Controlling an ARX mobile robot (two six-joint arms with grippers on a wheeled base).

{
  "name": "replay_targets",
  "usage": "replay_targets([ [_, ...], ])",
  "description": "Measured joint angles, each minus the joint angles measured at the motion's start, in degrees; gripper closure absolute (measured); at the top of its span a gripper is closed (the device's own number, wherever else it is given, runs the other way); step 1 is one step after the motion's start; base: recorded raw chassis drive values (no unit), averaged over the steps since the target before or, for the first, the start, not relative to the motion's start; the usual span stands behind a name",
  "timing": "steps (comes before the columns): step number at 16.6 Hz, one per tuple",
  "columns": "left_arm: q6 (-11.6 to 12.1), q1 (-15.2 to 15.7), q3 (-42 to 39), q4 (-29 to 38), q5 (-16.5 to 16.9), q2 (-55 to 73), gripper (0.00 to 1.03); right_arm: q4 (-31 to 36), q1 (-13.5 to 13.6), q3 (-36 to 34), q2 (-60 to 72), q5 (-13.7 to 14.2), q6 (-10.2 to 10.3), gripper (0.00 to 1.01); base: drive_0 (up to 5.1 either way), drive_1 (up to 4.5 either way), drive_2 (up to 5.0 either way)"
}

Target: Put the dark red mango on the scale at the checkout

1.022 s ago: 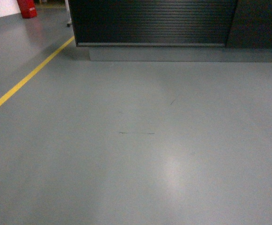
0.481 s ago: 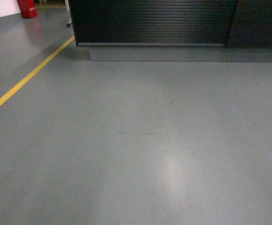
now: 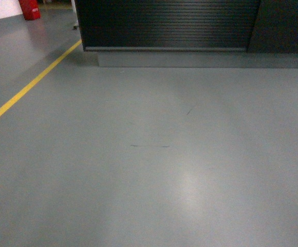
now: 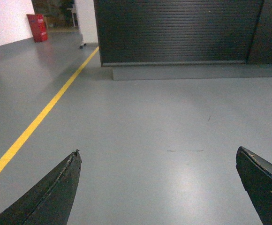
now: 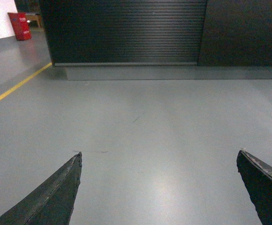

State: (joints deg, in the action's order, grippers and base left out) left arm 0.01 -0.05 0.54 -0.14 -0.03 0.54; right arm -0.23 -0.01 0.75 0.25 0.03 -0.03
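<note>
Facing the checkout (image 3: 164, 23) at twelve o'clock across bare floor (image 3: 149, 170), left hand (image 4: 157, 187) and right hand (image 5: 157, 187) gape apart, empty; mango and scale unseen, everything remains.

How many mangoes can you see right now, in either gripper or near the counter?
0. Both the left gripper and right gripper are open and empty. Only the checkout ribbed front shows; its top is out of view, so fruit there may be hidden.

Checkout (image 3: 164, 23) (ribbed black front) ahead
</note>
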Motion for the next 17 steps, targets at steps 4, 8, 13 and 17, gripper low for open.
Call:
replay_targets([
  [4, 0.0, 0.0, 0.0, 0.02, 0.0, 0.0, 0.05, 0.04, 0.0, 0.0, 0.0, -0.02, 0.0, 0.03, 0.0, 1.66, -1.7],
  [8, 0.0, 0.0, 0.0, 0.02, 0.0, 0.0, 0.05, 0.09, 0.0, 0.0, 0.0, 0.0, 0.0, 0.03, -0.1, 4.19, -4.3],
  [13, 0.0, 0.0, 0.0, 0.07, 0.0, 0.0, 0.05, -0.2, 0.0, 0.0, 0.02, 0.0, -0.02, 0.03, -0.1, 4.28, -4.4],
  [17, 0.0, 0.0, 0.0, 0.0, 0.0, 0.0, 0.05, -0.02, 0.0, 0.0, 0.0, 0.0, 0.0, 0.03, 0.0, 4.3, -4.4],
])
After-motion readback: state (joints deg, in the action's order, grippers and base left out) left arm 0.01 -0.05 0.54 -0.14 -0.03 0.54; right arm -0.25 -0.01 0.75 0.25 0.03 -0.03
